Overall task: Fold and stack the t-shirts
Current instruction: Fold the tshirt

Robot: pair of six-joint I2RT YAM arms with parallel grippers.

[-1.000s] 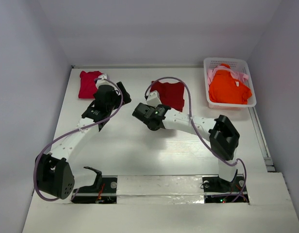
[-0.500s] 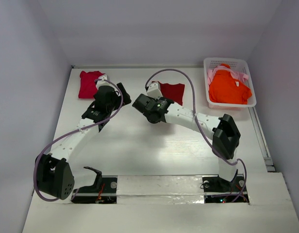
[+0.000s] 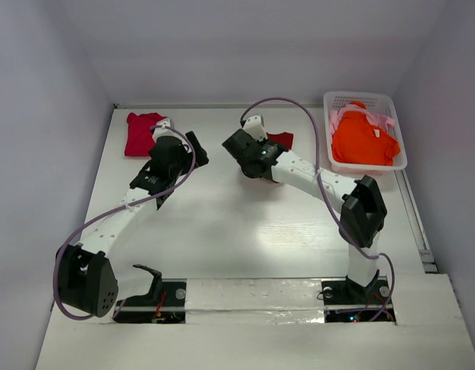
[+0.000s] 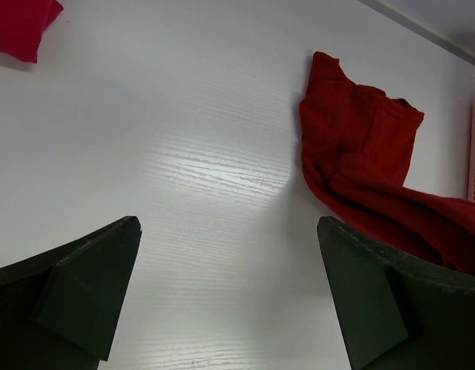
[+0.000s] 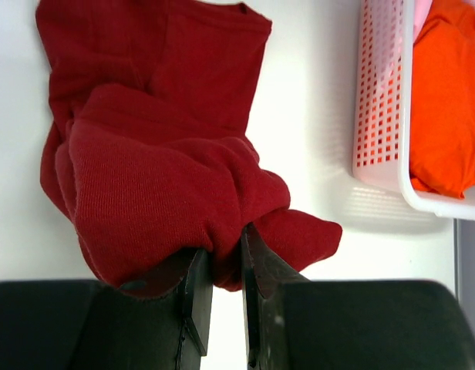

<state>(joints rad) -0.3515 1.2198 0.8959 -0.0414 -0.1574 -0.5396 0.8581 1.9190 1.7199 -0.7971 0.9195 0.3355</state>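
Right fingers have swung up-frame since earlier, hauling the dark red t-shirt w/ them; left fingers haven't budged. L to R: crimson-pink t-shirt folded at upper left, looks done; left fingers spread wide, nothing held; right fingers clenched on a bunch of dark red cloth, upper centre, fold unfinished; orange t-shirt & pale pink t-shirt heaped in basket, upper right, untouched. Approx a quarter done. Dark red lies near far edge & basket wall; broad bare surface mid-frame for spreading.

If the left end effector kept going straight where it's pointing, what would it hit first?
Likely the bare table, though depth is unclear; the dark red shirt lies right of that line.
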